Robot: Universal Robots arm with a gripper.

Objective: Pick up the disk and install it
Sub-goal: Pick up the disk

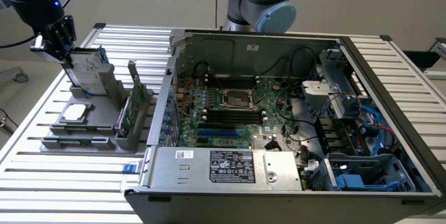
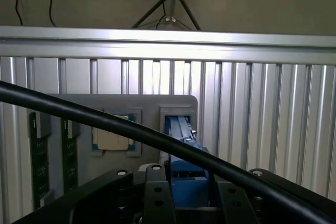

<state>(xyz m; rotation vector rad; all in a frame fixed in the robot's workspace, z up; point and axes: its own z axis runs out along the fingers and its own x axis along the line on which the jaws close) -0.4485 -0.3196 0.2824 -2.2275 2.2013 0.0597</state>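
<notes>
The disk [image 1: 87, 71] stands upright on its edge in a slot of the grey holder [image 1: 78, 141] at the exterior view's left, blue rails along its sides. My gripper [image 1: 67, 57] is at the disk's top end, with a finger on each side of it. In the wrist view the disk's blue rail [image 2: 181, 129] runs down between the black fingers [image 2: 155, 195], and the gripper [image 2: 184, 184] is not yet shut on it. The disk still sits in its slot.
The holder also carries a small square silver chip [image 1: 75, 112] and an upright green circuit card [image 1: 132, 104]. The open computer case [image 1: 160, 169] lies to the exterior view's right, with a blue drive cage [image 1: 369, 174] in its near corner. A black cable [image 2: 105, 121] crosses the wrist view.
</notes>
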